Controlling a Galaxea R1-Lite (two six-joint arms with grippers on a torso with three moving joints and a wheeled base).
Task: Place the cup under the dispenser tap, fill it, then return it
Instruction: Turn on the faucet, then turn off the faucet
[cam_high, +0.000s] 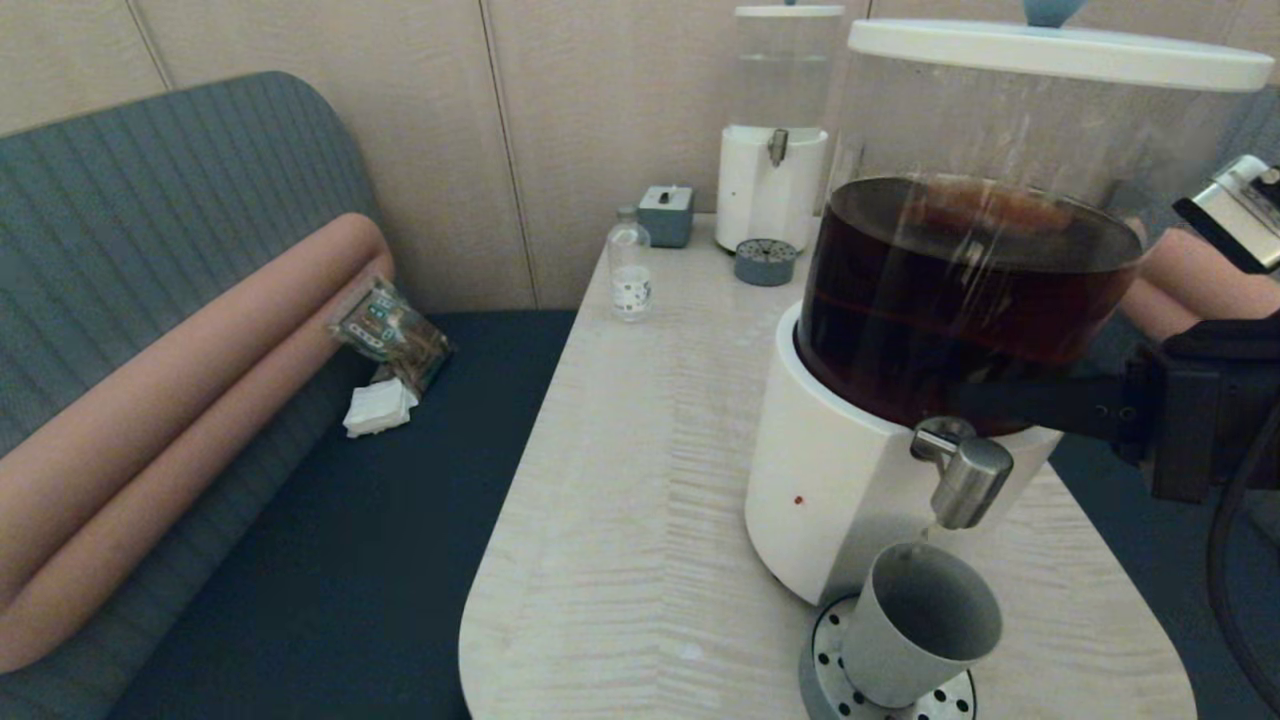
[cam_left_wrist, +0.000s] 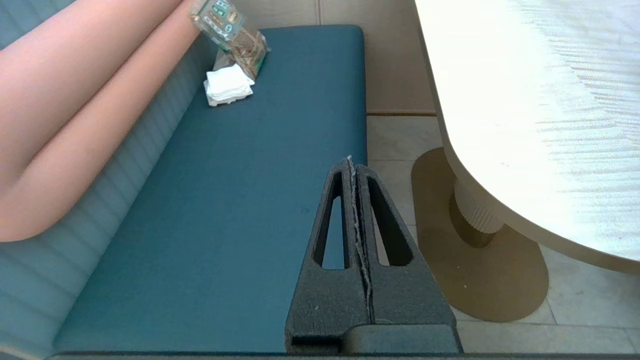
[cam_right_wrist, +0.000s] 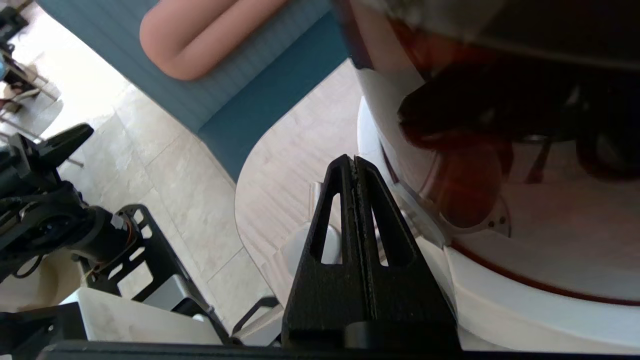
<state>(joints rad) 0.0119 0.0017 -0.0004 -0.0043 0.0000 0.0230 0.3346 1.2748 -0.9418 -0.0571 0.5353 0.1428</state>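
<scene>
The cup (cam_high: 922, 625) stands on the perforated drip tray (cam_high: 830, 680) directly below the dispenser tap (cam_high: 965, 480) of the large dispenser (cam_high: 850, 480), on the table (cam_high: 640, 520). The right gripper (cam_high: 965, 400) reaches in level above the tap against the dark tank, fingers pressed together, holding nothing. The left gripper (cam_left_wrist: 354, 170) hangs parked over the blue bench (cam_left_wrist: 240, 200), fingers likewise pressed together.

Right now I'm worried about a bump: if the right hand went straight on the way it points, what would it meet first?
Probably the tap's top, just ahead of the shut right hand beside the dispenser; depth is unclear.
</scene>
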